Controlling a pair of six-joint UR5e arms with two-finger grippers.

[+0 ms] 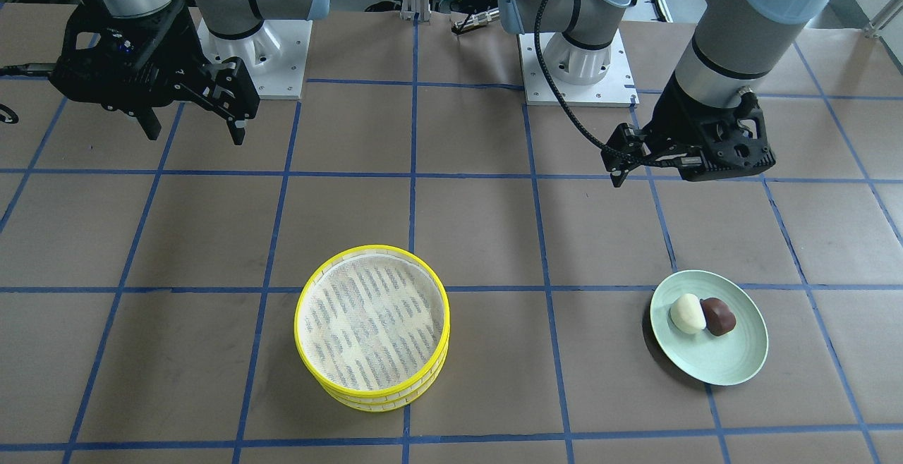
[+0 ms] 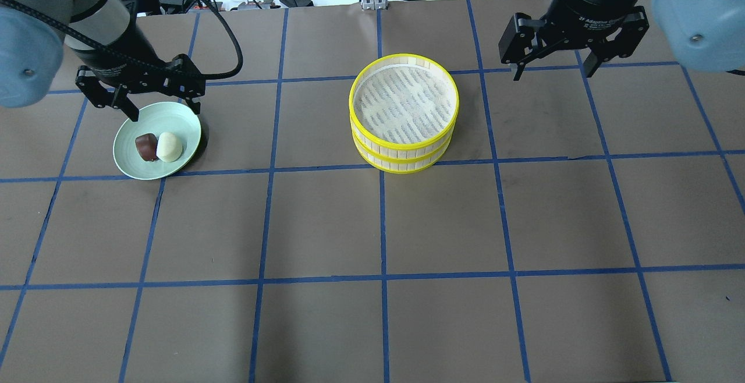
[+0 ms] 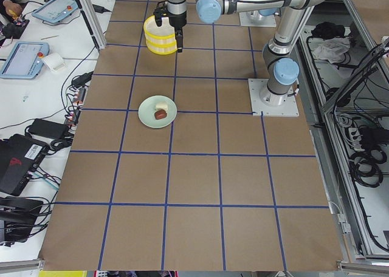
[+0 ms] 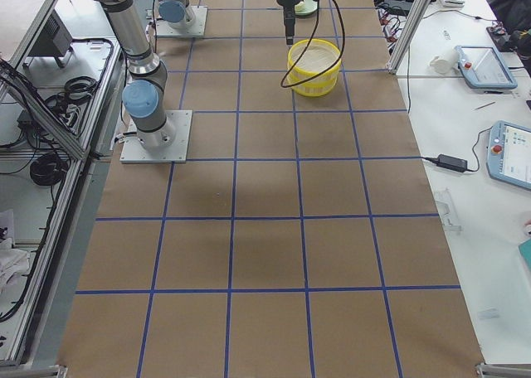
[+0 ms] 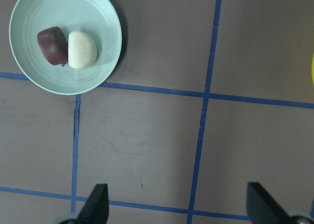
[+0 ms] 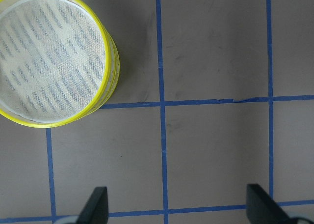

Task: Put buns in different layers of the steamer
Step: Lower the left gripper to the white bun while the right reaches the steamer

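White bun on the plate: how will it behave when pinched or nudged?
Probably rolls: the white bun is a smooth oval lying on the plate. Nudging it sideways would likely shove the brown bun, which touches it. Looks small, so likely light; softness can't be judged.

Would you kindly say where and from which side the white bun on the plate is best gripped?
Probably from straight above with the open left tool. Pinch the white bun on the sides toward and away from the robot: the brown bun touches its left side, and the plate rim hinders a low approach.
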